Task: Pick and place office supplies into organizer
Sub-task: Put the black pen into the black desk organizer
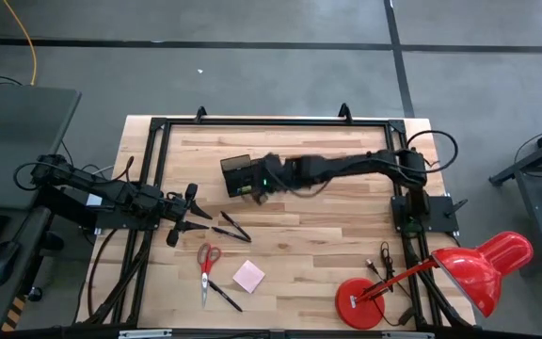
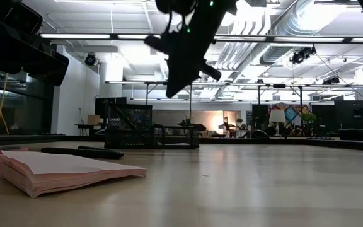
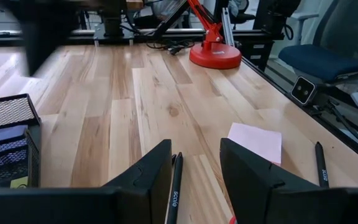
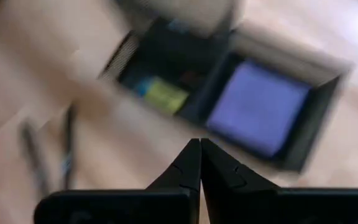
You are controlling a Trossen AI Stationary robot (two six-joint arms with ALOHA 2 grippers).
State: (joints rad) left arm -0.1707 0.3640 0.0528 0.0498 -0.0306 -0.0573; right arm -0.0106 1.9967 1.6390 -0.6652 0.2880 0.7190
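Black fingers of the right gripper (image 4: 200, 163) are pressed tip to tip with nothing between them, and it hangs in the air over the black mesh organizer (image 1: 238, 176), which sits toward the far middle of the wooden table (image 1: 318, 235). Seen from the right wrist, the organizer's two compartments lie just below: one holds a purple pad (image 4: 258, 116), the other a small yellow-green item (image 4: 161, 93) too blurred to name. The right arm reaches across from the table's right side. The left gripper (image 3: 194, 167) waits in the air at the left side of the table, its fingers partly apart and well clear of a black pen (image 3: 176, 190) that lies on the wood; they do not appear to pinch it. White lettering runs along that pen's barrel and seems to read "scrile", though it is too small to be sure. Just beyond lies a pink sticky-note pad (image 1: 248, 276), with another pen (image 3: 319, 163) beside it. From above, red-handled scissors (image 1: 207, 264) lie near the front edge left of the pink pad, and further pens (image 1: 231, 229) lie between the left gripper and the pad. A red desk lamp (image 1: 440, 276) stands at the near right corner.
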